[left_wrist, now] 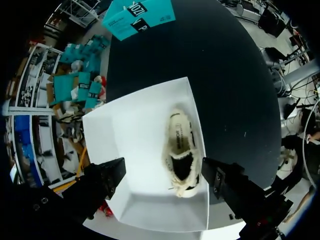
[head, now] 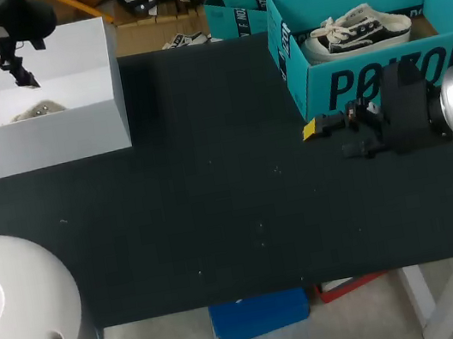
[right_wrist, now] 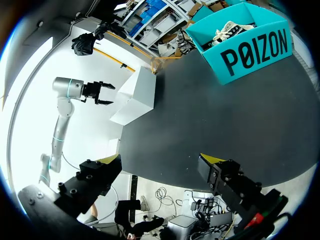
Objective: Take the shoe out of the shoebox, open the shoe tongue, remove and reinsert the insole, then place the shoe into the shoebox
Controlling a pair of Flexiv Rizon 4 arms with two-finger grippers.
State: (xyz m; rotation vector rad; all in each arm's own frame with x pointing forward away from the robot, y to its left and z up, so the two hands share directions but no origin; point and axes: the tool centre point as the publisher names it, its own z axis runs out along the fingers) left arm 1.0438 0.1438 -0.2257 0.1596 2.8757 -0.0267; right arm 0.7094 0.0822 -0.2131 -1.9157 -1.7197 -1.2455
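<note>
Left gripper (head: 22, 75) hung wide open above white box (head: 40, 144) at bench (head: 214, 198) far-left corner. One fuzzy cream shoe (left_wrist: 181, 152) lay inside, near side wall, untouched. Right gripper (right_wrist: 160, 161) wide open, holding nothing, just before teal shoebox (head: 385, 78) with one white-and-black sneaker (head: 360, 32). Two boxes stood well apart, wide stretch of dark bench between.

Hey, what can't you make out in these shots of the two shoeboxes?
Head view: the white box's front wall hides most of the fuzzy shoe.
Left wrist view: its opening is too dark to show an insole.
Right wrist view: the teal box's sneaker is too small for detail.
</note>
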